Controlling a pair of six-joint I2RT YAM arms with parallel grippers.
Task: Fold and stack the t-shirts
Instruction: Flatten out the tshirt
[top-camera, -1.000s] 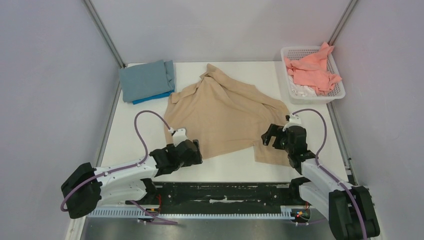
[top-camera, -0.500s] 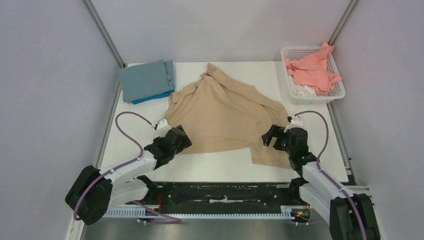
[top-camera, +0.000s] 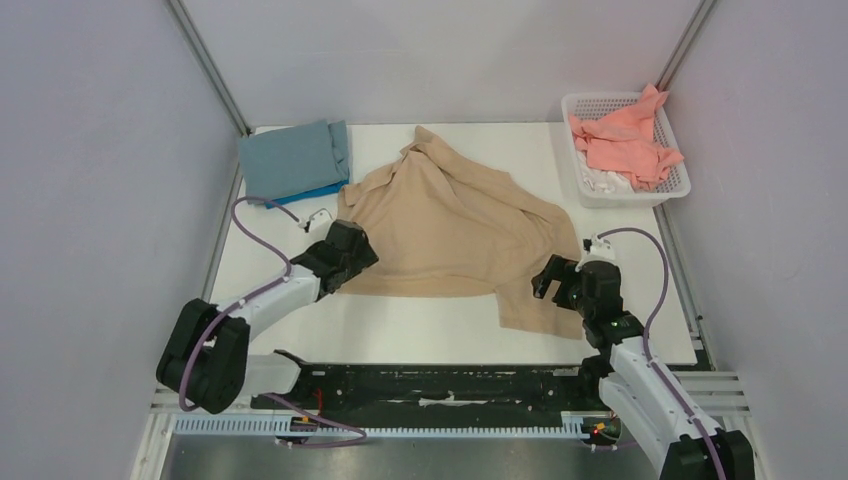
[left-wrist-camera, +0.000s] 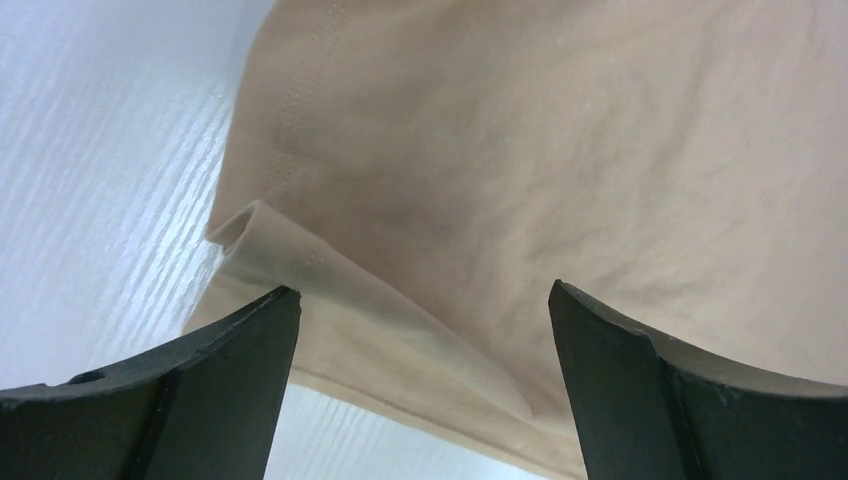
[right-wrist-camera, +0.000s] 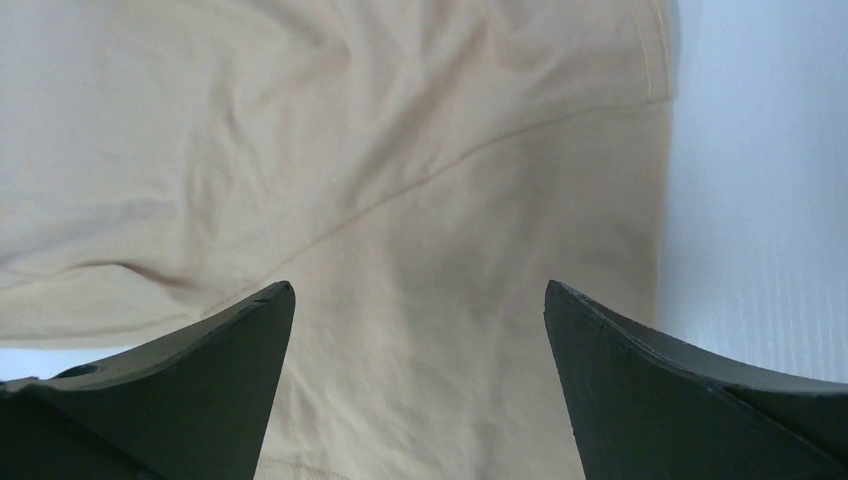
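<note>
White table, grey walls; beige t-shirt spread centre.

Tally by kind
Four shirts showed: one beige t-shirt, one grey-blue t-shirt, one bright blue t-shirt, one pink t-shirt. One basket stood. Two grippers worked: left gripper, right gripper.

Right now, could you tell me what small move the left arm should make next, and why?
Probably lower the left gripper and close it on the raised fold at the edge of the beige t-shirt: its jaws stand open over that fold, and the shirt lies unfolded.
</note>
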